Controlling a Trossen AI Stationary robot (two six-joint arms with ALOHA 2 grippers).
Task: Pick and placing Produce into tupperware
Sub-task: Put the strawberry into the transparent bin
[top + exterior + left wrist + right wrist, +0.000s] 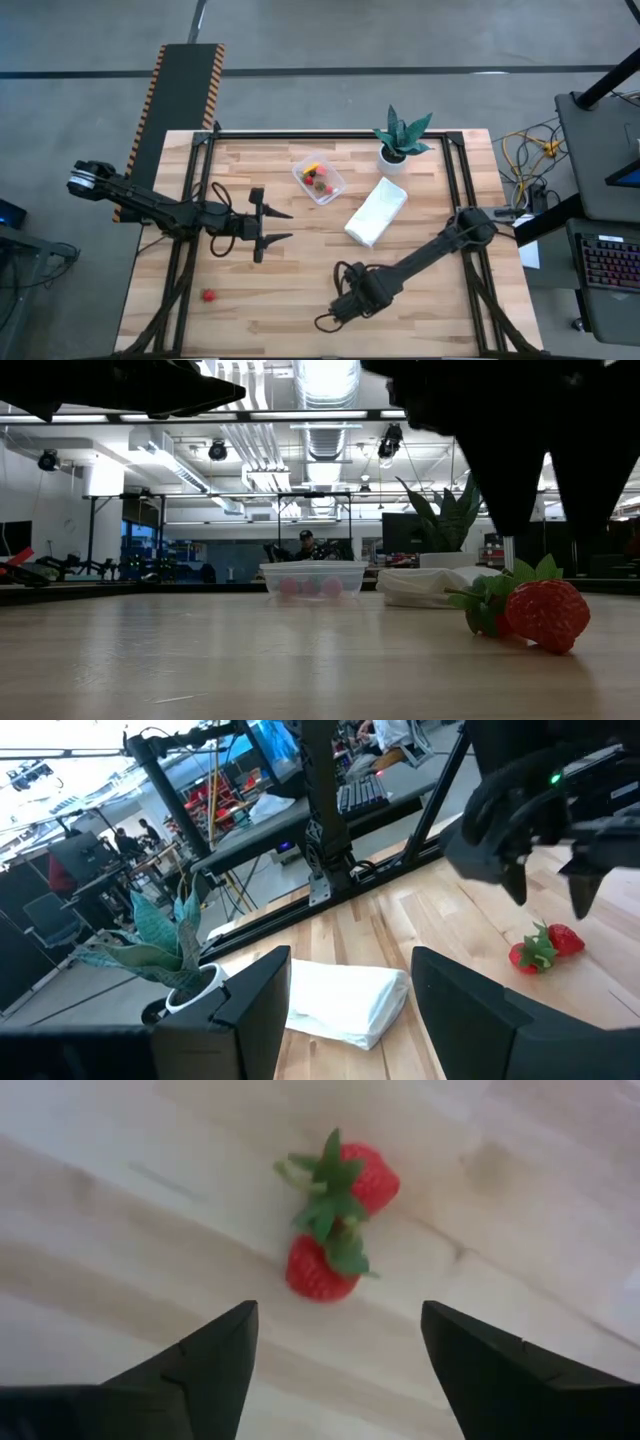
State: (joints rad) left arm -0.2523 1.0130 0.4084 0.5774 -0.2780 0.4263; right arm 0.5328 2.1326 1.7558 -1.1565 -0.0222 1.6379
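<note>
Two toy strawberries (pixel 335 1230) lie touching each other, green tops tangled, on the counter (pixel 420 300) just ahead of your right claw (pixel 340 1355). That claw is released and holds nothing; its fingers stand spread above the pair, tips off the wood. In the high view the right arm reaches from the right edge toward the near middle of the counter, claw (pixel 340 308) angled down.

Risk, as a judgement: the two berries sit pressed together, so a closing grip could catch only one and flick the other away, or pinch the leafy tops and let the pair slip. Coming down off-centre would likely push them along the wood rather than trap them.

One more red strawberry (pixel 209 295) lies alone near the left front edge, well apart from both claws.

Your left claw (pixel 280 226) hangs over the left middle of the counter, fingers parted and empty, arm stretched in from the left side and pointing toward the centre.

Farther back, the folded white cloth (pixel 376 212) lies between the right arm and the clear tupperware tub (pixel 319 179), which already holds a few red pieces and a yellow one. The potted plant (pixel 396 140) stands just beyond, near the far edge.
</note>
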